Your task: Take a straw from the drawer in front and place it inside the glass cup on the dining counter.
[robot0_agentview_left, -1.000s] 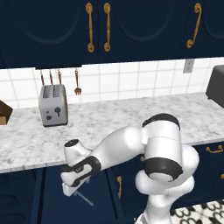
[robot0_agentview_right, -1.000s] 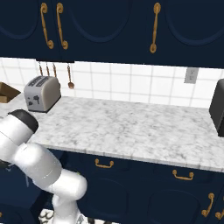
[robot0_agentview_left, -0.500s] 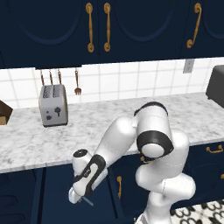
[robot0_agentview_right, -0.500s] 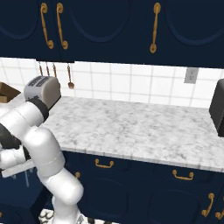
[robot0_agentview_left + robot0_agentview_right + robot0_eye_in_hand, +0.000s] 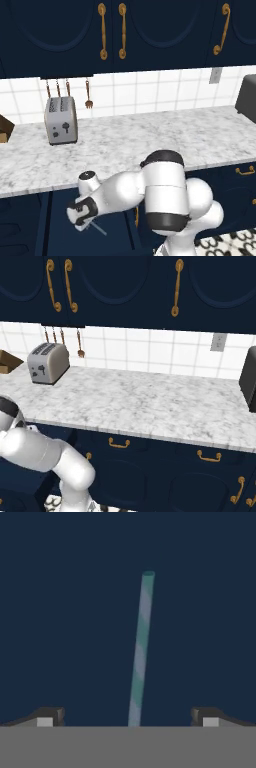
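Observation:
In the hand view the straw (image 5: pixel 140 652), a thin pale stick with teal stripes, runs up from between my two fingertips against a flat navy surface. My gripper (image 5: pixel 127 716) is open, its tips far apart on either side of the straw and not touching it. In the left base view the gripper (image 5: pixel 82 222) hangs below the worktop's front edge, and the straw (image 5: pixel 98 229) shows as a thin pale line just to its right. Whether that navy surface is the drawer's inside I cannot tell. The glass cup and the dining counter are out of view.
A marble worktop (image 5: pixel 150 140) backed by white tiles carries a toaster (image 5: pixel 61 120) at the left and a dark appliance (image 5: pixel 248 378) at the right. Navy drawer fronts with brass pulls (image 5: pixel 118 443) run under it. Wall cabinets with long brass handles (image 5: pixel 102 30) hang above.
The arm has folded down and its elbow has swung slightly left. The gripper has dropped lower under the worktop edge, and the straw stays at about the same spot.

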Controlling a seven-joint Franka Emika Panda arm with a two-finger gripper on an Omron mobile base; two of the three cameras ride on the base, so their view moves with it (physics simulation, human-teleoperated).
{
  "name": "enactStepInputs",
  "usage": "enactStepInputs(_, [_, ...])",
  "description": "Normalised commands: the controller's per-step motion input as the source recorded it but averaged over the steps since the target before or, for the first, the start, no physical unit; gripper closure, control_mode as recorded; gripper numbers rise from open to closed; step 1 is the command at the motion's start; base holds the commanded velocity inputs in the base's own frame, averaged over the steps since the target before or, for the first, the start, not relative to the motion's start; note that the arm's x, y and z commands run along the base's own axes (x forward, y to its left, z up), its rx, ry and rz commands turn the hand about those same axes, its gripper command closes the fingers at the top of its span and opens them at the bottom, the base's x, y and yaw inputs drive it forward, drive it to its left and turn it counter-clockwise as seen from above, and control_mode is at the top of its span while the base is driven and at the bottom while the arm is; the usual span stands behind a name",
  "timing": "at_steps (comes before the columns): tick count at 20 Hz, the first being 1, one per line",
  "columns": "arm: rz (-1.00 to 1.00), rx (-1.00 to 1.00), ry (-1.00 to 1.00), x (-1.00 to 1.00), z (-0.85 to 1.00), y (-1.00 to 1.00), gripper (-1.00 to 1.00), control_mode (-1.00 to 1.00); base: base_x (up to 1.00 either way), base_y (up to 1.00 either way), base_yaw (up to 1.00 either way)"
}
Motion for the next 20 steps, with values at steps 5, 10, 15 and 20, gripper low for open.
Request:
enactStepInputs(5, [0.0, 0.0, 0.0, 0.27, -0.25, 0.02, -1.0, -1.0, 0.0, 0.0, 0.0])
enactStepInputs(10, [0.0, 0.0, -0.02, 0.26, -0.01, 0.26, -1.0, -1.0, 0.0, 0.0, 0.0])
enactStepInputs(15, [0.0, 0.0, 0.0, 0.06, -0.17, 0.26, -1.0, -1.0, 0.0, 0.0, 0.0])
enactStepInputs(20, [0.0, 0.0, 0.0, 0.04, -0.47, 0.05, -1.0, -1.0, 0.0, 0.0, 0.0])
